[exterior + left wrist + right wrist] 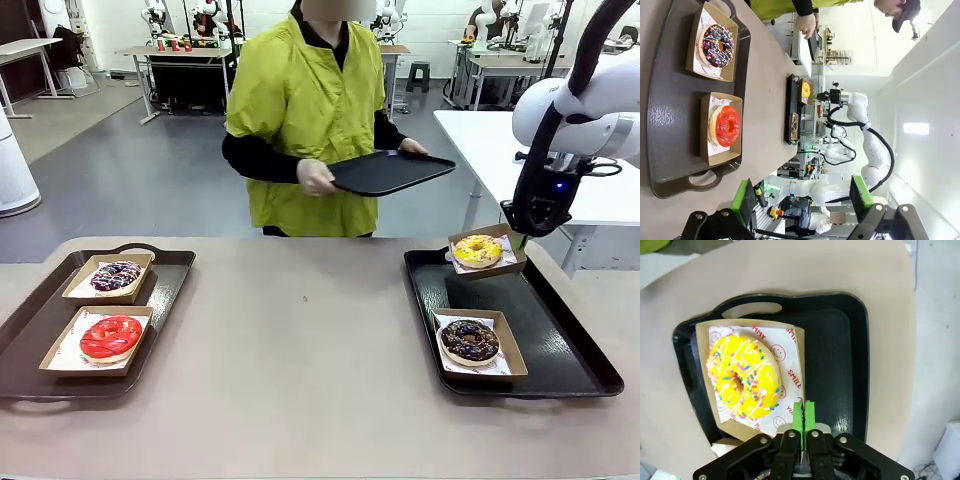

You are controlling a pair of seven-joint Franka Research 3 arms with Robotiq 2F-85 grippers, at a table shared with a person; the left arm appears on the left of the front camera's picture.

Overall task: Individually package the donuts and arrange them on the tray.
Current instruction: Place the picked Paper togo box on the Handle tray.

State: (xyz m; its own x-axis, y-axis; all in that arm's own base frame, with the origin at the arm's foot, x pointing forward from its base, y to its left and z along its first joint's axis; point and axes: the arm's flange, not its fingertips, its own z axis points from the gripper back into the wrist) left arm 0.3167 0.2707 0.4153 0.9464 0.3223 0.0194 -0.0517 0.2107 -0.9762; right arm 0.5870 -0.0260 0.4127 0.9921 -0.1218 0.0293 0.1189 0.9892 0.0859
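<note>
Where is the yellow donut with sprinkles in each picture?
Front view: the yellow sprinkled ring donut sits right of middle in a cardboard box.
Left wrist view: tiny, far off near the middle.
Right wrist view: big, left of centre.
Shared landmark: the black plastic tray under it.

Front view faces the person; both wrist views overlook table (300,340).

My table (300,340) is a beige top with rounded corners. Two dark trays lie directly on it: a brown tray (30,335) at my left and a black tray (570,345) at my right, well apart, with bare tabletop between them. Both trays lie flat, and the black tray's handle (752,308) faces the far edge.
</note>
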